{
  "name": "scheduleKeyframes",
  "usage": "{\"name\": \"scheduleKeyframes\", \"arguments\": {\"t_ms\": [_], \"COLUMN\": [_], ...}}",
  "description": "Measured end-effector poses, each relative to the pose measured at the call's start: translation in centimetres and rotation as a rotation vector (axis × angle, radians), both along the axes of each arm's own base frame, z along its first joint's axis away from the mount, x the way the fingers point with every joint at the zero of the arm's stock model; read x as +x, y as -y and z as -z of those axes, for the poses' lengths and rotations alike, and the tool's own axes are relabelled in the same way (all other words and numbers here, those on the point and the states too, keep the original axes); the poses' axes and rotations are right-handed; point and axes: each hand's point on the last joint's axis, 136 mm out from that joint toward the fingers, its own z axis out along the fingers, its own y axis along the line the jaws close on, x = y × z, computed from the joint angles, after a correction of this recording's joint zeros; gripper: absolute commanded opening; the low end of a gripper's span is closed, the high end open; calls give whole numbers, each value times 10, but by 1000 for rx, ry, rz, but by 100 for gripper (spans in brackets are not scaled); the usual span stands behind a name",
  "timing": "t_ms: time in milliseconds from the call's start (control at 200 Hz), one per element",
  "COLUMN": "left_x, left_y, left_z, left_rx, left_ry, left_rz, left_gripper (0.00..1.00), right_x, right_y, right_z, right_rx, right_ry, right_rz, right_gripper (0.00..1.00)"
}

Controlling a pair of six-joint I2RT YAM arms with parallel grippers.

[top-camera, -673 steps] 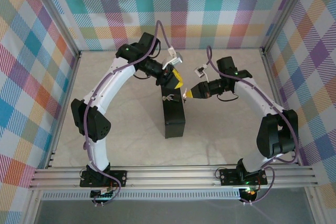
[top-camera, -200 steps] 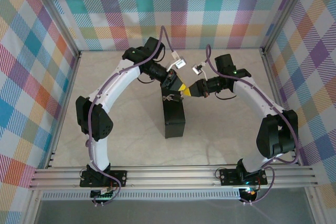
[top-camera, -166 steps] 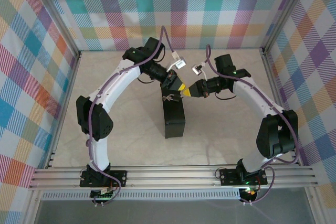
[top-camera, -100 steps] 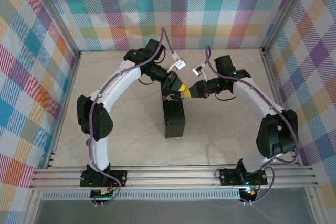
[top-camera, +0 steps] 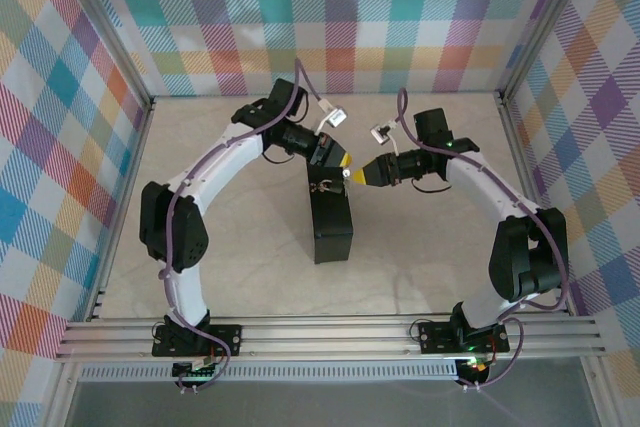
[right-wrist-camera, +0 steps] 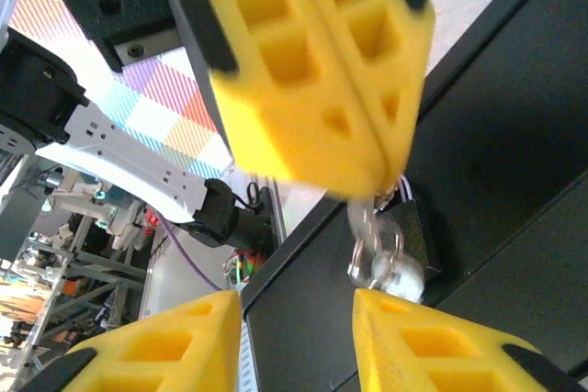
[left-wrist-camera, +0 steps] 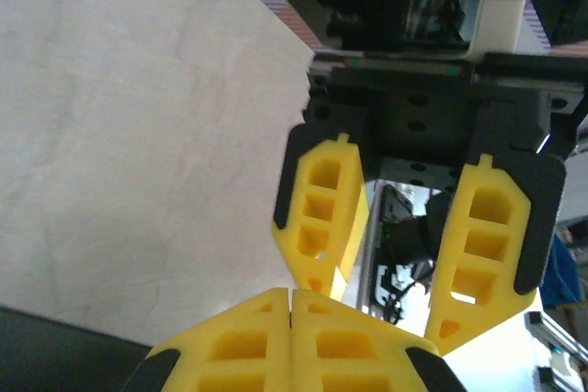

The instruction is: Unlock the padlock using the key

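Observation:
The padlock, small and dark grey with a silvery shackle, is at about the middle of the black box's top. In the right wrist view the padlock sits against the box. Just above it my left gripper is shut, and the blurred silvery key with its ring dangles from the tip. My right gripper stands open close in front of it, holding nothing. From above, the left gripper and right gripper nearly touch tip to tip. The left wrist view shows my left gripper pressed shut facing the open right gripper.
The box lies lengthwise in the middle of the pale table; a corner of the box shows at the lower left of the left wrist view. Plaid walls and aluminium rails enclose the workspace.
My right gripper has opened and let go, drawing back slightly to the right. My left gripper closed about a second ago and stays shut at the meeting point above the padlock.

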Motion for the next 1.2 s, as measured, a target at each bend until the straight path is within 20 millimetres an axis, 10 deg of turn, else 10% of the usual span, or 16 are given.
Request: {"name": "scheduleKeyframes", "arguments": {"t_ms": [665,1200], "left_x": [46,56], "left_y": [3,3], "left_z": [-31,-36], "left_rx": [-100,-131], "left_ry": [10,30], "left_rz": [-249,-294], "left_gripper": [0,0], "right_x": [87,69], "right_y": [17,-14], "right_z": [-1,-34], "right_rx": [282,425], "right_ry": [-176,-140], "right_rz": [540,381], "right_gripper": [45,33]}}
